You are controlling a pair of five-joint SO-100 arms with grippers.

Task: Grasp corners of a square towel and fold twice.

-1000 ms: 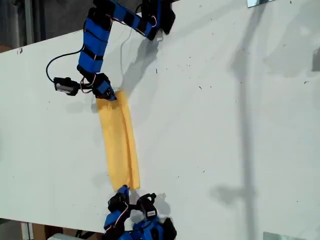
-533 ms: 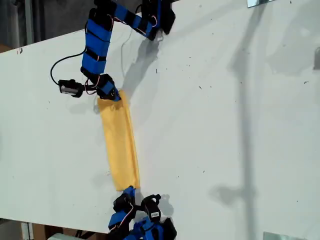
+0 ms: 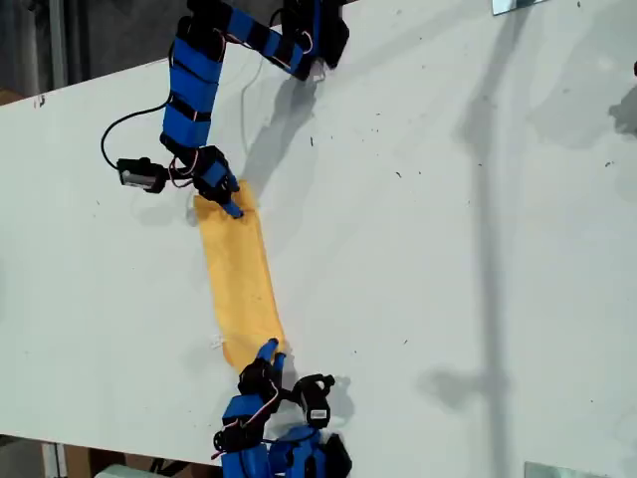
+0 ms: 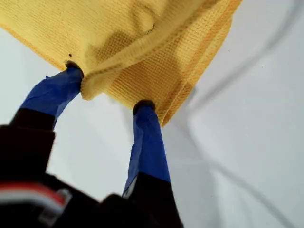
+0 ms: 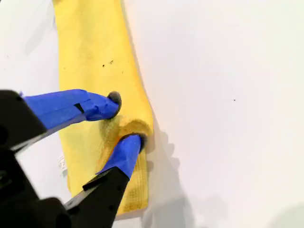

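The yellow-orange towel (image 3: 239,279) lies on the white table (image 3: 448,249) as a narrow folded strip running between the two arms. My first gripper (image 3: 231,204) is on the strip's far end. In the first wrist view (image 4: 108,89) its blue fingers stand open at the layered, hemmed corner (image 4: 88,90) of the towel (image 4: 142,38). My second gripper (image 3: 269,351) is at the near end. In the second wrist view (image 5: 124,119) it is open at a raised fold along the edge of the towel (image 5: 90,47). A small white tag (image 5: 61,162) shows beside that end.
The first arm's base (image 3: 309,30) stands at the table's far edge and the second arm's base (image 3: 289,458) at the near edge. A black cable (image 3: 109,139) loops beside the first arm. The table's edge runs across the exterior view's upper left, with dark floor beyond.
Both grippers have slid toward the exterior view's right and inward over the towel's ends. The raised fold along the strip has flattened and the strip looks shorter.
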